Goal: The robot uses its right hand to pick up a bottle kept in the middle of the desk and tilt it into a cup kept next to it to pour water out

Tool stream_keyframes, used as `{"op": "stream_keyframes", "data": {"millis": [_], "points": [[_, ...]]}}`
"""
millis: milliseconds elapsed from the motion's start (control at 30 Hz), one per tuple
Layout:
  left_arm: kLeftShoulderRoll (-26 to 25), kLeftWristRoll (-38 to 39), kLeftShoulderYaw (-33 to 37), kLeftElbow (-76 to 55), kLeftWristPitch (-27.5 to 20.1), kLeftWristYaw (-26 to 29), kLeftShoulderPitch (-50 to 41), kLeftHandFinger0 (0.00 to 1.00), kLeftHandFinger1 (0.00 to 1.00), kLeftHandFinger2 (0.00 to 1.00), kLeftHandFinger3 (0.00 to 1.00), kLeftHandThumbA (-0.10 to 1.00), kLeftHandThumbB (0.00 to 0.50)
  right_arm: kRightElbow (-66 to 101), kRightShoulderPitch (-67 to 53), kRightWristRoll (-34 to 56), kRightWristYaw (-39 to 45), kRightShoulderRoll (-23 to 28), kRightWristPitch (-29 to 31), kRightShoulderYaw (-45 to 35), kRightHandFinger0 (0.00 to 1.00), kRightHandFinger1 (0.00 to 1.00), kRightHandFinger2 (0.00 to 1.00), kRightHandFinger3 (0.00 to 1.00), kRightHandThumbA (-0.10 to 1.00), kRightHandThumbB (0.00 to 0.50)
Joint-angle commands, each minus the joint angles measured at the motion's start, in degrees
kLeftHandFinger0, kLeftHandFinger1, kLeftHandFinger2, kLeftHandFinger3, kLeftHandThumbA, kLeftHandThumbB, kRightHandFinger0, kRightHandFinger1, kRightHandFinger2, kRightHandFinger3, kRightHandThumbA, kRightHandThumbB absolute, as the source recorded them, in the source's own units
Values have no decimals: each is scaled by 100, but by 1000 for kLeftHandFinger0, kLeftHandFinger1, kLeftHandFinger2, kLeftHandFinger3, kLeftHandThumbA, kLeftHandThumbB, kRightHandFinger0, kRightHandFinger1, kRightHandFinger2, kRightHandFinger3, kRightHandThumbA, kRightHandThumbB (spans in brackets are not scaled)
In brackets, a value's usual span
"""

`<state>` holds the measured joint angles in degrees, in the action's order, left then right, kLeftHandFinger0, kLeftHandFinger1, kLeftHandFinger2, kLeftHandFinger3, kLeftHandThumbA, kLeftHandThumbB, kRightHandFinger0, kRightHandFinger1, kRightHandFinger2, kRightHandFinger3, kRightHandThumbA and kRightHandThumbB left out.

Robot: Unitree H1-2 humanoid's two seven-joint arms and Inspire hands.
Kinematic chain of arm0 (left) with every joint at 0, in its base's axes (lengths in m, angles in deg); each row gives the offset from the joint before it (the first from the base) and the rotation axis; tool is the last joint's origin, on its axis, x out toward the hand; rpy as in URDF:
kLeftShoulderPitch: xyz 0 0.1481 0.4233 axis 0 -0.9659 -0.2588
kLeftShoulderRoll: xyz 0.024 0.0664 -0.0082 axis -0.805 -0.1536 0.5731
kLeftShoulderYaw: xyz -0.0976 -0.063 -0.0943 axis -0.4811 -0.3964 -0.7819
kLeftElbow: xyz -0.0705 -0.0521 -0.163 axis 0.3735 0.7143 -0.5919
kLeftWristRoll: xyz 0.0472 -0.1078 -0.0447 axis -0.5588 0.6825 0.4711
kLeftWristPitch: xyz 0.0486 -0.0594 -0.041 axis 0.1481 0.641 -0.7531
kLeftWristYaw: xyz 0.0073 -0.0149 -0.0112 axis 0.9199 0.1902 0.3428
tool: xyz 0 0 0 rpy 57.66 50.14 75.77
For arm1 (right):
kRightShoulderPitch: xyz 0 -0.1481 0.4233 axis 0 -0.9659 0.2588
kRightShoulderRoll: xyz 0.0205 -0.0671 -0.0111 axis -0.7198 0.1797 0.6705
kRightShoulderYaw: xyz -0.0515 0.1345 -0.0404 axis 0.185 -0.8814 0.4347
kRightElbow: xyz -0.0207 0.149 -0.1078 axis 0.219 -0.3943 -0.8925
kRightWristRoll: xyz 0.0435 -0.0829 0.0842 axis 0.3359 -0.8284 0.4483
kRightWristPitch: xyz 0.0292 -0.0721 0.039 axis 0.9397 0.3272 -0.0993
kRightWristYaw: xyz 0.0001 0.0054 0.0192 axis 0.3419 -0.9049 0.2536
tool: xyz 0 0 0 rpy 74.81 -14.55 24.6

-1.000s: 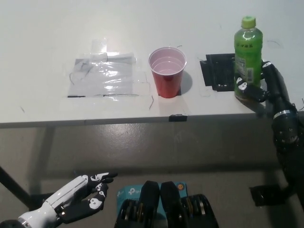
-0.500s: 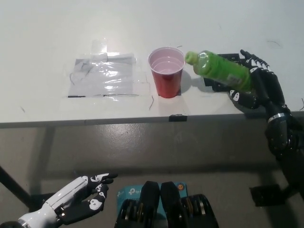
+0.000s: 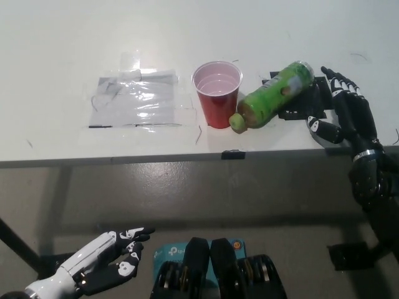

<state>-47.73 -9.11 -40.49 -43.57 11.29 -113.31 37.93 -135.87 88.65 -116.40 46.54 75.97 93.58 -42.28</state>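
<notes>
Head view, one frame.

Green plastic bottle with a lime-green cap now lies on its side on the white desk, right of centre in the frame. Cap end points toward lower left and rests against, or just beside, the base of the red plastic cup; bottom end points to upper right, over the black flat mat that sits on the desk.

Change: a second ago the bottle stood upright at the right of the frame with the black right hand wrapped round its lower half. Half a second ago it was tipped toward the cup, in the hand, mouth near the rim. Now it is out of the hand and down on the desk. Cap appears on throughout.

Right hand: at the right edge, fingers spread and extended, palm toward the bottle's bottom end, holding nothing. Near the bottle but apart from it as far as I can tell.

White left hand: resting at lower left, below desk level, fingers loosely apart, empty. Unchanged.

Cup upright, unmoved, centre of frame; no liquid visible on the desk. Sheet of clear plastic taped to the desk, left of the cup, undisturbed.

Judgement: bottle slipped or was released mid-tilt; the pour is not achieved. A re-grasp of a lying, rollable bottle would be needed, with the cup close enough to be knocked.
</notes>
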Motion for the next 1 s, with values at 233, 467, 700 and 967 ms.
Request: {"op": "stream_keyframes", "data": {"millis": [233, 467, 700, 967], "points": [[-65, -67, -88, -146, -253, 30, -3, 1000, 1000, 1000, 1000, 880, 264, 406, 244, 29, -51, 273, -62, -1, 1000, 1000, 1000, 1000, 634, 351], [-35, -48, -122, -114, -289, 47, -69, 1000, 1000, 1000, 1000, 874, 267, 1526, -237, 311, 654, 720, -279, -205, 1000, 1000, 1000, 1000, 598, 338], [-65, -97, -153, -176, -208, 54, -80, 1000, 1000, 1000, 1000, 877, 248, 3489, -1172, 1017, 1467, 1031, -530, -661, 1000, 1000, 1000, 1000, 570, 325], [-64, -73, -176, -118, -178, 47, -35, 1000, 1000, 1000, 1000, 876, 264, 6012, -2459, 1741, 2301, 802, -1537, -777, 1000, 1000, 1000, 1000, 632, 347]]}}
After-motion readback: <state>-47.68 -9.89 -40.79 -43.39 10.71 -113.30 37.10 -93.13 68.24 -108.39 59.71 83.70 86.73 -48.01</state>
